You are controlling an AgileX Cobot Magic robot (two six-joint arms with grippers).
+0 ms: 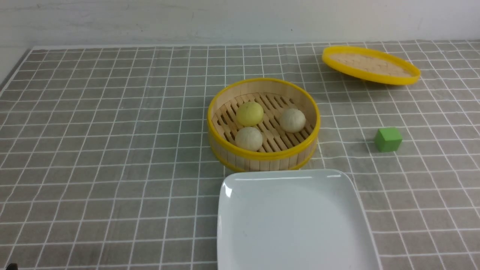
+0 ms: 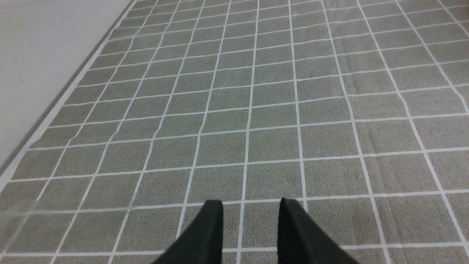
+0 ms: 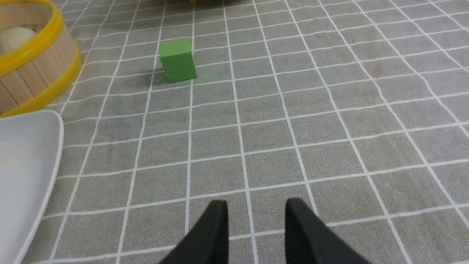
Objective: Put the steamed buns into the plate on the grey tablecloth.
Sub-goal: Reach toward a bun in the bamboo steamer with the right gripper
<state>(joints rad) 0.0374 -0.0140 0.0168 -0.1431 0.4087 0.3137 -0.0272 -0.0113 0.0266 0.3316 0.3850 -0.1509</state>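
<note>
The left gripper (image 2: 250, 201) is parted, with a gap between its two dark fingertips and nothing between them but a view of the grey tablecloth (image 2: 271, 143), patterned with thin white grid lines. The right gripper (image 3: 258, 201) is parted in the same way, also holding nothing. Both pairs of fingertips show in the wrist views; the front view catches only a small dark tip in its near left corner, too little to read.

Beyond the right gripper, the right wrist view shows a green cube (image 3: 178, 60), part of a white plate (image 3: 22, 176) and part of a round bamboo steamer (image 3: 44, 69) with yellow bands. One pale bun (image 3: 16, 39) peeks over the steamer's rim there.

The front view alone shows all three steamed buns, sitting apart inside the steamer: a yellow-green bun (image 1: 249, 113) on the far left side, a beige-white bun (image 1: 249, 139) nearer, and another beige-white bun (image 1: 292, 120) to the right. The square plate lies just on the near side of the steamer, its near edge cut off by the frame. The cube sits to the right of the steamer. Farther back, a yellow-rimmed bamboo lid (image 1: 371, 65) rests tilted. The left wrist view adds a pale surface (image 2: 55, 47) bordering the cloth.
</note>
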